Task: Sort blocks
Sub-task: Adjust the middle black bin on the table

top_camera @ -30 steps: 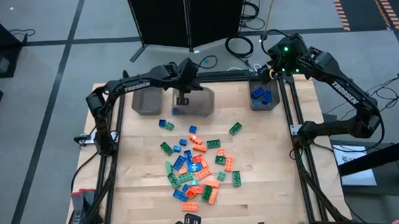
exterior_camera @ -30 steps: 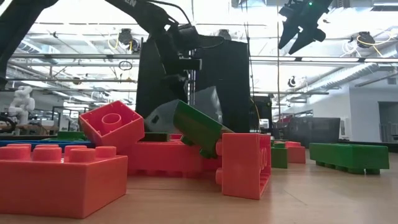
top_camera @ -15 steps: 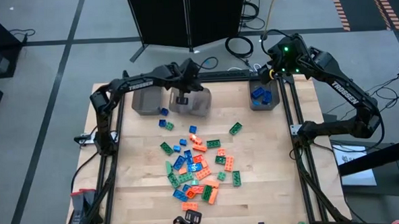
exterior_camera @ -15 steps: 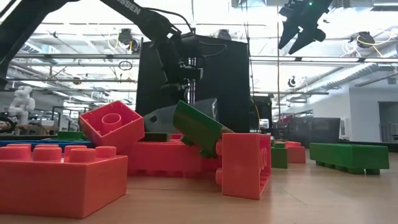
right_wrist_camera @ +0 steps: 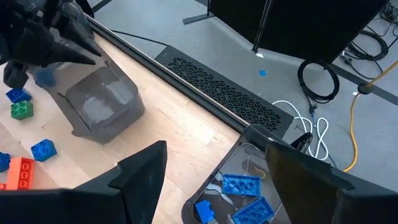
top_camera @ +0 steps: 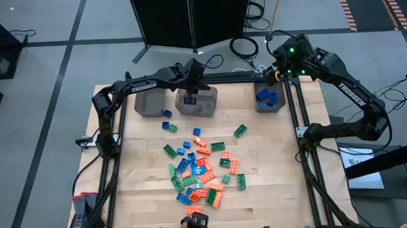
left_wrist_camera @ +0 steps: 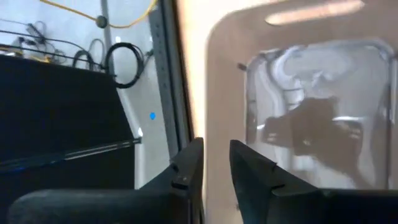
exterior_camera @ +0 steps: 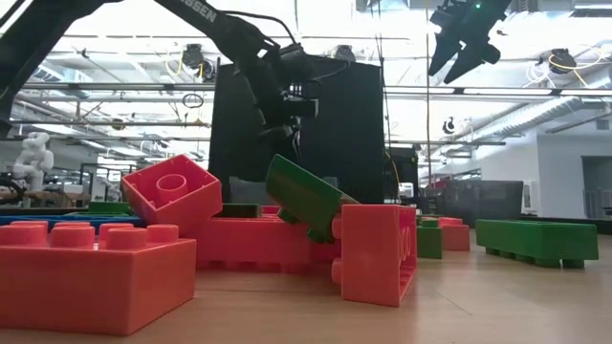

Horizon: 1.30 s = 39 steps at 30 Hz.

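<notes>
Left gripper (top_camera: 191, 95) over middle bin (top_camera: 197, 104), upper centre, fingers slightly apart, empty, right gripper (top_camera: 278, 64) wide apart above right bin (top_camera: 270, 97), blocks (top_camera: 199, 170) scattered mid-table

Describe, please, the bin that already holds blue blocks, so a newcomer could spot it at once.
Start at the wooden table and look along its far edge, where three grey bins stand. The one you want is the bin at the right end, beneath the right end effector. Unlike its two neighbours, it holds blue blocks.
</notes>
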Each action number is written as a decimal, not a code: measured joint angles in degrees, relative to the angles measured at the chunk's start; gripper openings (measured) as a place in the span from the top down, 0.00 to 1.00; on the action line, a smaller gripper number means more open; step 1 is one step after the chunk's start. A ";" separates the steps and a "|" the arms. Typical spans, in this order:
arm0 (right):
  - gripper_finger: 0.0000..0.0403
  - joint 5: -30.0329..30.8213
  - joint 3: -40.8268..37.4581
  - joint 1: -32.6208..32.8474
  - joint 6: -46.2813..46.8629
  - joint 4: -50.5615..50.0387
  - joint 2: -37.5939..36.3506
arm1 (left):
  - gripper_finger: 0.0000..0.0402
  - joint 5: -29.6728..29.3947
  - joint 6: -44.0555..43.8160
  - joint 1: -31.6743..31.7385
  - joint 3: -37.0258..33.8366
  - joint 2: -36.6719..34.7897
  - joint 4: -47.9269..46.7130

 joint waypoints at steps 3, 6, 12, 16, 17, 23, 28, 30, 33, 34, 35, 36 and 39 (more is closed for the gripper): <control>0.33 0.00 -0.02 0.02 -0.24 0.00 0.00 | 0.74 -4.23 -1.11 -0.41 2.93 0.02 -0.87; 0.33 0.00 -0.01 0.02 -0.88 0.02 0.00 | 0.71 -7.50 -3.12 -1.68 8.37 -0.75 -3.66; 0.33 -7.36 -0.09 0.70 -4.65 2.53 0.02 | 0.70 6.10 -12.95 -5.64 22.01 -7.42 -20.91; 0.33 -12.47 -3.32 4.94 -8.36 5.90 0.01 | 0.70 31.41 -26.32 -6.05 23.36 -16.86 -24.10; 0.33 -13.35 -4.83 6.49 -10.60 6.38 0.03 | 0.70 34.44 -28.87 -6.55 22.89 -19.53 -24.36; 0.33 -15.85 -16.76 17.57 -16.72 11.28 0.91 | 0.70 22.25 -36.89 -14.92 20.13 -33.02 -29.63; 0.33 -16.12 -19.52 24.44 -16.36 14.87 5.40 | 0.70 9.71 -45.74 -23.94 16.48 -41.41 -29.32; 0.33 -16.02 -18.89 26.99 -16.06 15.77 8.60 | 0.70 4.81 -48.87 -27.11 14.73 -43.69 -29.26; 0.33 -15.09 -16.02 31.16 -15.61 18.82 13.49 | 0.70 -1.29 -52.18 -31.51 10.57 -46.47 -29.31; 0.33 -14.66 -14.69 32.49 -15.61 19.29 15.11 | 0.70 -2.92 -53.42 -32.79 8.54 -47.30 -29.31; 0.33 -14.42 -13.16 33.73 -15.87 19.60 16.84 | 0.70 -4.26 -54.96 -33.90 6.15 -47.88 -29.51; 0.33 -14.36 -11.40 34.86 -16.05 19.74 18.56 | 0.70 -5.05 -56.63 -34.84 3.57 -48.27 -29.68; 0.33 -12.42 -5.40 37.27 -16.06 19.78 22.84 | 0.70 -5.89 -61.35 -37.03 -5.01 -48.87 -29.83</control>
